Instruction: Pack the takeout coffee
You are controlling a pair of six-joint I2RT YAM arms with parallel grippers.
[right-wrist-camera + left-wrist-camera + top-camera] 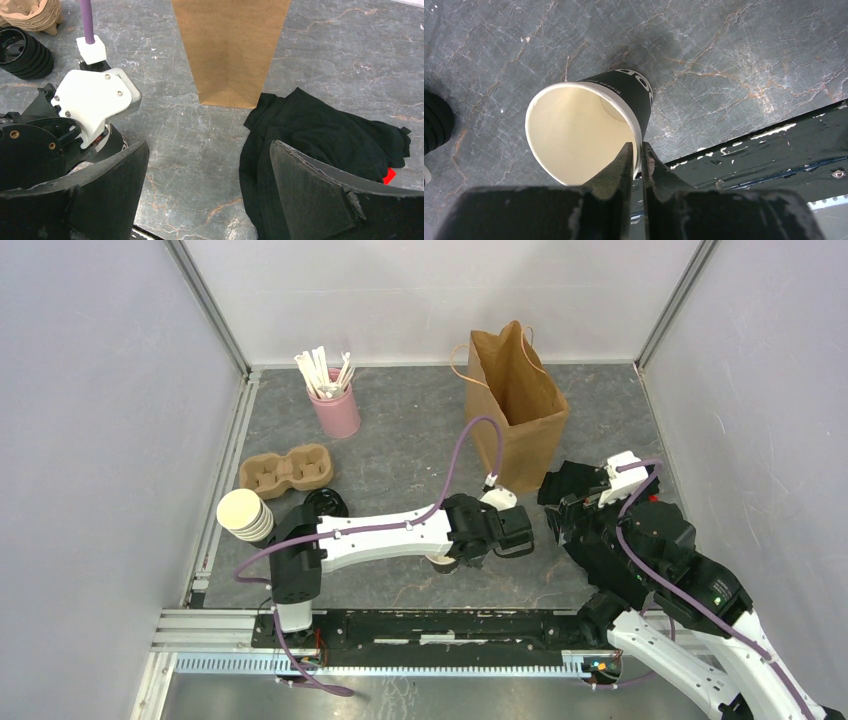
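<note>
One cup (574, 132) in play: dark outside, cream inside, mouth open, near the middle of the near edge, just off the black rail (749, 160). Its rim is pinched by the left gripper (636, 150), jaws narrow, one finger inside the wall and one outside. Can't tell if the base sits on the bench. Over by the right edge the right gripper (209, 150) is spread wide, holding nothing, above a black cloth (320, 135) just in front of the bag (230, 50). That bag stands upright toward the far edge, right of centre. At the left edge: cup stack (245, 515) and lids (325, 505), carrier (287, 470) just behind them, pink cup (335, 405) toward the far-left corner.
</note>
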